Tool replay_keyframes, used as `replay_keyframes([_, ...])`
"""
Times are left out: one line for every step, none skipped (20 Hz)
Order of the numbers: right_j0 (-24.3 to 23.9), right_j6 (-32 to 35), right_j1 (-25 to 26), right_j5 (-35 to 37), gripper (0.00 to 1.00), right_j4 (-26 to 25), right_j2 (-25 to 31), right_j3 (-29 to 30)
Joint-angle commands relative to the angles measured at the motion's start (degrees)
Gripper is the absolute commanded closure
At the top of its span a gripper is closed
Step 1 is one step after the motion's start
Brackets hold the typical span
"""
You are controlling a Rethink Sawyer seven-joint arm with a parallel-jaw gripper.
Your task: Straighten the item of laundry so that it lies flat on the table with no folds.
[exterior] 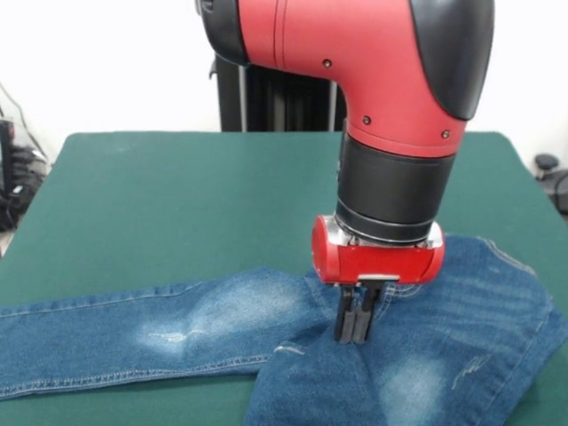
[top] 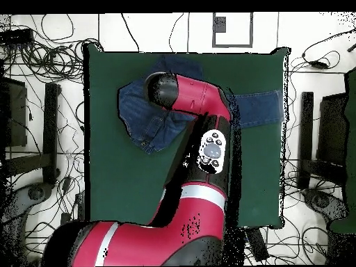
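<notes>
Fingers [exterior: 355,321] pressed together on folded, faded jeans [exterior: 222,333].

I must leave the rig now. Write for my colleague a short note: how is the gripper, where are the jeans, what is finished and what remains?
Gripper: shut, fingers pressed together, tips down on the jeans at the fold near the crotch; whether cloth is pinched cannot be seen.
Jeans: at the near edge of the table in the front view. One leg lies stretched out sideways; the other part is folded over, bunched under the arm.
Done: one leg roughly flat.
Left: unfold the bunched part and smooth everything flat.
</notes>
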Motion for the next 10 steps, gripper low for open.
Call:
replay_keyframes([0.9,7.8,3.5,2.4,1.00,-2.8,3.0,-0.5])
replay_keyframes([1.0,7.8,3.9,2.8,1.00,-3.0,2.8,-1.5])
replay_keyframes([0.9,7.7,4.4,3.0,1.00,-3.2,2.7,-2.8])
replay_keyframes([0.9,7.6,5.2,3.3,1.00,-3.5,2.4,-4.5])
replay_keyframes([0.8,7.3,6.4,4.4,1.00,-3.6,2.2,-7.0])
replay_keyframes([0.7,6.9,7.6,5.5,1.00,-3.8,2.0,-9.5])
replay_keyframes([0.6,6.5,9.1,6.9,1.00,-3.9,1.7,-12.6])
replay_keyframes([0.6,6.2,10.6,8.3,1.00,-4.0,1.5,-15.7])
replay_keyframes([0.3,5.9,12.0,9.4,1.00,-3.7,1.5,-18.5])
replay_keyframes([0.1,5.7,13.3,10.5,1.00,-3.5,1.5,-21.3])
